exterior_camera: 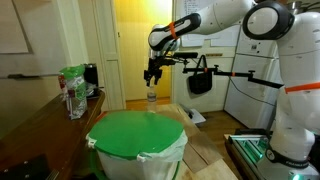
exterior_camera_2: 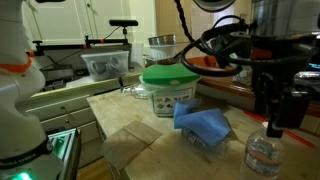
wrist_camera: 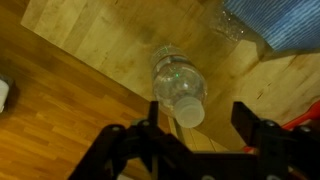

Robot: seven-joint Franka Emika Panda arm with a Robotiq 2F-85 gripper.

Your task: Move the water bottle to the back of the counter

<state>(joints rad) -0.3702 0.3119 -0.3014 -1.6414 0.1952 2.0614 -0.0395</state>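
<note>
the gripper (wrist_camera: 195, 130) hangs straight over the water bottle (wrist_camera: 175, 75). in the wrist view its two dark fingers (wrist_camera: 262, 140) stand one on each side of the white cap (wrist_camera: 189, 112), with a clear gap between each finger and the cap. the jaws are spread wider than the bottle and hold nothing.

the bottle is upright, seen from the top down, on a pale patch of wood with darker, glossier wood just beside it. in an exterior view the gripper (exterior_camera_2: 275, 118) sits at the bottle's top and the clear body of the bottle (exterior_camera_2: 262, 155) stands below it, close to the camera at the near right corner of the counter (exterior_camera_2: 110, 108).

just beyond the bottle lies a crumpled blue cloth (exterior_camera_2: 205, 122), whose edge also shows in the upper right corner of the wrist view. behind the cloth stands the round white bin with a green top (exterior_camera_2: 168, 88), well apart from the bottle. farther back a clear plastic tub (exterior_camera_2: 105, 65) sits on another surface.

from the opposite side the order is turned around: the green-topped bin (exterior_camera: 135, 140) fills the foreground, and behind it the bottle (exterior_camera: 152, 97) stands under the gripper (exterior_camera: 152, 78), which reaches in on the white arm (exterior_camera: 215, 22) from the right. off to the left, apart from both, a green-and-white bag (exterior_camera: 72, 90) stands upright on a dark surface. at the back is a yellow-lit doorway (exterior_camera: 135, 50).
</note>
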